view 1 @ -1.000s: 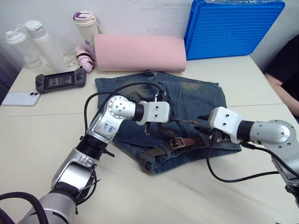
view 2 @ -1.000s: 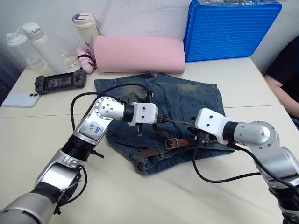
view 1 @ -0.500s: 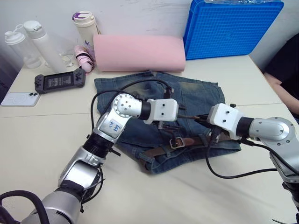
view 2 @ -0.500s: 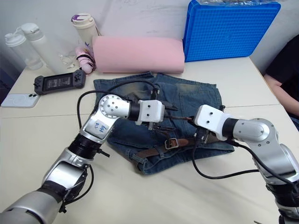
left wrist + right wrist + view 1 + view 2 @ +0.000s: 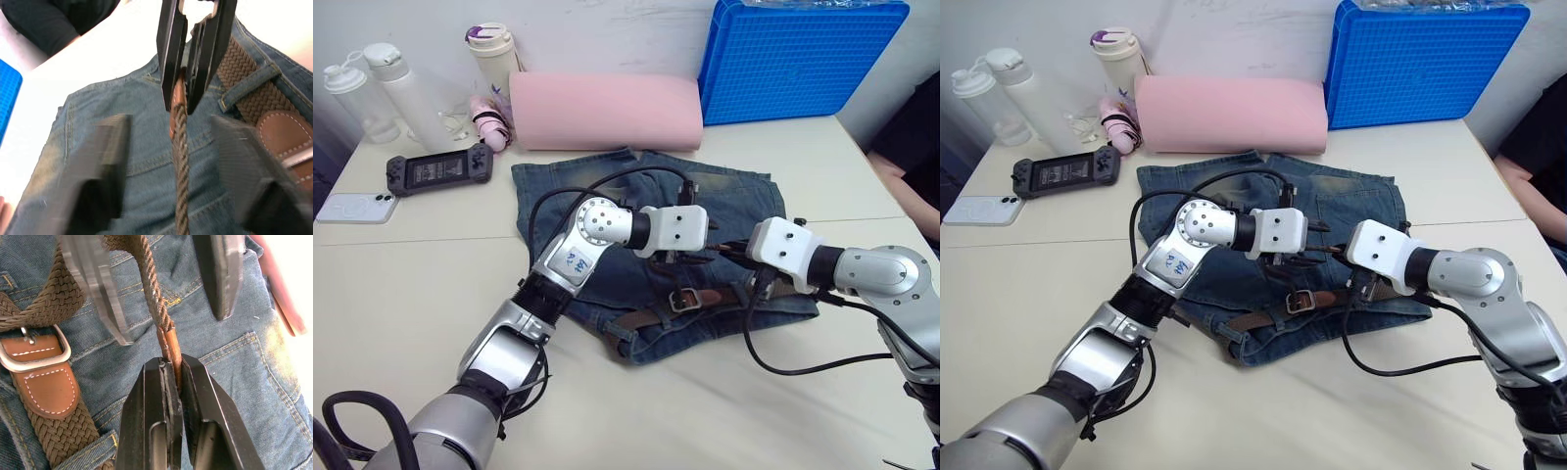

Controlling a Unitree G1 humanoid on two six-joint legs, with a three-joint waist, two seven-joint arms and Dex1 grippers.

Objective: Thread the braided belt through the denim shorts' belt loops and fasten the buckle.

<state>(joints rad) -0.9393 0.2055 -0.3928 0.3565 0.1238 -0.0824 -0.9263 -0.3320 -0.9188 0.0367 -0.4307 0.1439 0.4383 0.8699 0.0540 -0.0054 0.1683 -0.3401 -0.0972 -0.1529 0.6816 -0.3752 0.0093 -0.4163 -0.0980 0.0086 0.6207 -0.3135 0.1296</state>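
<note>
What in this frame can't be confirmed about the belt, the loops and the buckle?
- How many belt loops the braided belt has passed: the head views have both arms over the waistband.
- Whether the prong sits in the strap: the buckle is cut by the right wrist view's edge, and small in the head views.
- The left gripper's fingers: blurred, flanking the strap without clearly touching.
- The right gripper clamps the tip, hiding its end.
</note>
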